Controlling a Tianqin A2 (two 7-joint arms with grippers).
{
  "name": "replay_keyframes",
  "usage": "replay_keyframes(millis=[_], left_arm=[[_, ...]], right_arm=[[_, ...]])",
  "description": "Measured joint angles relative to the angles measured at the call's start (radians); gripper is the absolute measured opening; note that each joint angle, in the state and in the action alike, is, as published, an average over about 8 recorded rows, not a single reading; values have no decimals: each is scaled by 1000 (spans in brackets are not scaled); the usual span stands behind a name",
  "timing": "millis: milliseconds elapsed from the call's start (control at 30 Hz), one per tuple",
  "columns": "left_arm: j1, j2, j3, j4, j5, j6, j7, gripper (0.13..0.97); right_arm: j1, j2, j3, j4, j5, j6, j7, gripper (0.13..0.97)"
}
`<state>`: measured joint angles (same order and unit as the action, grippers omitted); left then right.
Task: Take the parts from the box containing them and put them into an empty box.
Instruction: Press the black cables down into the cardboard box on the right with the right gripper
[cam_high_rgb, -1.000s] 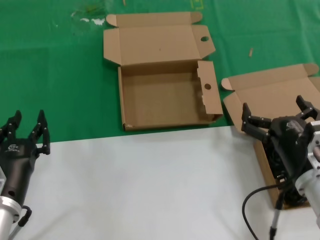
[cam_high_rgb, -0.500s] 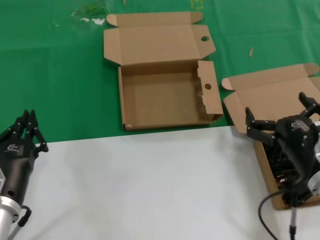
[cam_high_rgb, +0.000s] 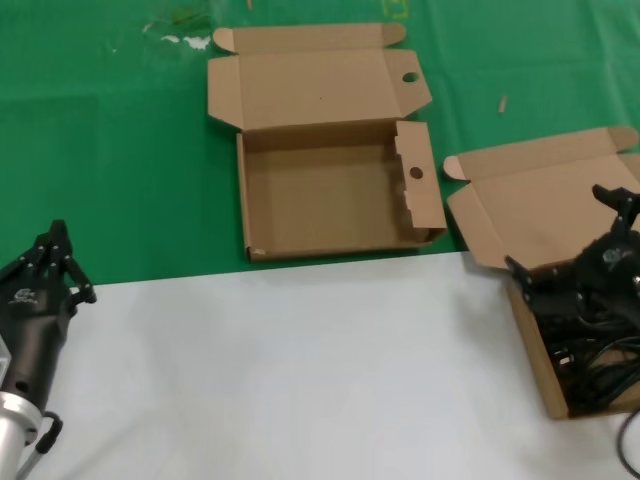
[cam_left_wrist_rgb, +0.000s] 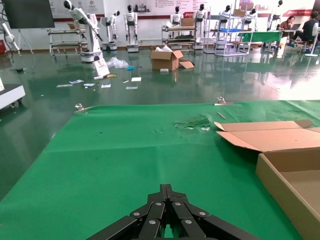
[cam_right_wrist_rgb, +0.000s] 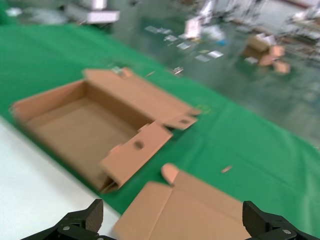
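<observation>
**A:** Green cloth (cam_high_rgb: 120, 150) covers the far half of the bench, a white sheet (cam_high_rgb: 280, 370) the near half, with a workshop floor of shelving and other robots beyond. Where do the boxes sit?

**B:** One box, the empty box (cam_high_rgb: 330, 200), lies centre on the cloth, lid flat, with round holes in its lid flap and side flap. At the right edge sits the parts box (cam_high_rgb: 520, 195), lid open, holding a tangle of black parts (cam_high_rgb: 590, 365) in its tray.

**A:** And the arms?

**B:** The right gripper (cam_high_rgb: 575, 250) hangs over the parts box, fingers spread wide; its wrist camera shows both tips far apart with nothing between them. The left gripper (cam_high_rgb: 55, 265) waits at the near left edge, fingers drawn together to a point, pinching nothing.

**A:** What is the step in hand?

**B:** Likely the reach for the first part. Nothing lies in the empty box.

**A:** How to do it well?

**B:** Come straight down inside the tray walls, keeping the fingers off the cardboard rim and the raised lid. The parts appear to be cables or leads, though black on black makes them hard to separate. Close on a single piece near its middle, and lift slowly so snagged neighbours fall away before crossing to the empty box.
</observation>
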<state>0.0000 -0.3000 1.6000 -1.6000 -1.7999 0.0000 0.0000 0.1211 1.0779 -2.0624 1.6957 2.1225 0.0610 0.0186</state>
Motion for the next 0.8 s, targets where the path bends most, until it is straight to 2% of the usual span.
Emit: replay_keyframes(millis=[167,333,567,800], left_arm=[[0,0,0,0,0,0,0,140],[0,0,0,0,0,0,0,140],[0,0,0,0,0,0,0,140],[0,0,0,0,0,0,0,140]], right_arm=[[108,153,-155,9,-7,-47,61,966],[184,235,-226,-1,-153,-146,192,966],[205,263,-188,-18,-414,-322,351,966],[216,241,-103,-30,-611,-516,379,966]])
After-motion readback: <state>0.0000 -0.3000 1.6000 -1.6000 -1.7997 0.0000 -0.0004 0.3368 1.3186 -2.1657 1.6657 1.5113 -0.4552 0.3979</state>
